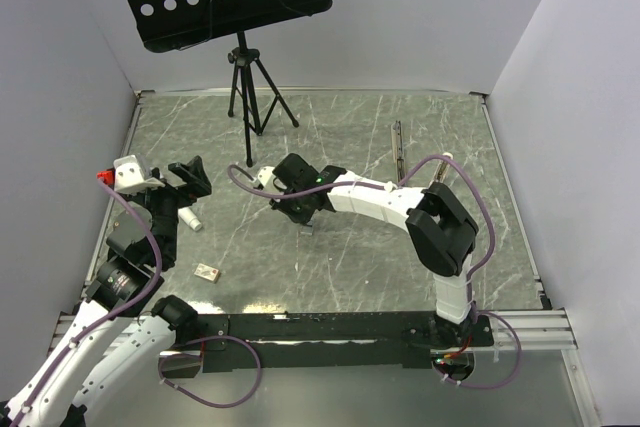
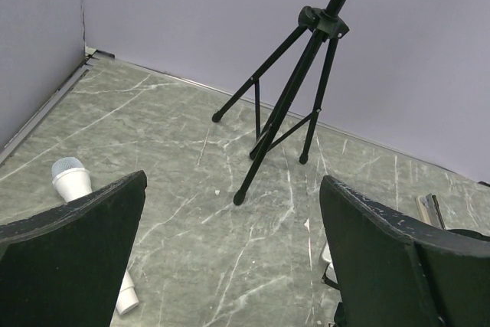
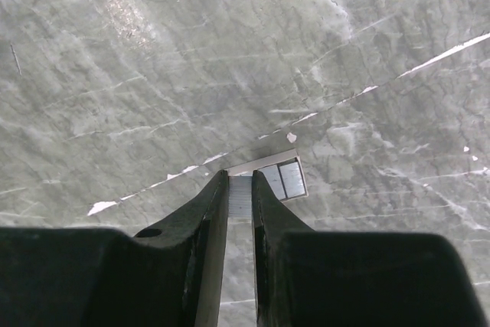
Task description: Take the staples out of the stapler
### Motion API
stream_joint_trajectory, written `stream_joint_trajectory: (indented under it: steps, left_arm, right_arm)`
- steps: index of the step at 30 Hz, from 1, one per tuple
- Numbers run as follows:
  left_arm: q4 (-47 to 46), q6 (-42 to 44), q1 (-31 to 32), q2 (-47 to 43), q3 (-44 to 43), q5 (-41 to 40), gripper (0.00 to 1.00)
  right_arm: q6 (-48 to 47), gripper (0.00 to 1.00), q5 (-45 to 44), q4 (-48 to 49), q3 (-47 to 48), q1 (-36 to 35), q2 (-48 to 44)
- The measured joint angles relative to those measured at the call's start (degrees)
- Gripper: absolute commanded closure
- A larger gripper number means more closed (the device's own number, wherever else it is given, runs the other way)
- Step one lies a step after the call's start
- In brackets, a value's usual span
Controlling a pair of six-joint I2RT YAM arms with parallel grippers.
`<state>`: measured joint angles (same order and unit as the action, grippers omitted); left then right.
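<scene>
Since your right fingers (image 3: pixel 203 220) pinch the staples (image 3: pixel 240 195) low over the table (image 3: pixel 115 74), likely to set them down, left fingers (image 2: pixel 69 250) hang wide open, empty.

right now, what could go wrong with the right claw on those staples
The right claw pinches only part of the staples, which it holds low over the table; the thin strip may slip out or snap apart. The claw is low over the tabletop and could scrape it.
</scene>
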<state>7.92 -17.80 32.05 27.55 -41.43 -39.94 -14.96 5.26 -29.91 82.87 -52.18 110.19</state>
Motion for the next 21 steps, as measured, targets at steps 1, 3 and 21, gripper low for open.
stream_joint_trajectory:
  steps: [1, 3, 21]
  left_arm:
    - [0.00, 0.00, 0.02, 0.00, 0.00, -0.02, 0.01]
    - [0.00, 0.02, 0.00, 0.00, 0.00, 0.00, 0.01]
    - [0.00, 0.09, 0.00, 0.11, 0.00, -0.02, 0.01]
  right_arm:
    - [-0.42, 0.80, 0.00, 0.02, 0.00, 0.00, 0.00]
    - [-1.27, 0.81, 0.02, 0.17, -0.09, 0.00, 0.00]
    - [-6.01, 0.80, 3.89, 2.71, -4.24, 1.55, 0.00]
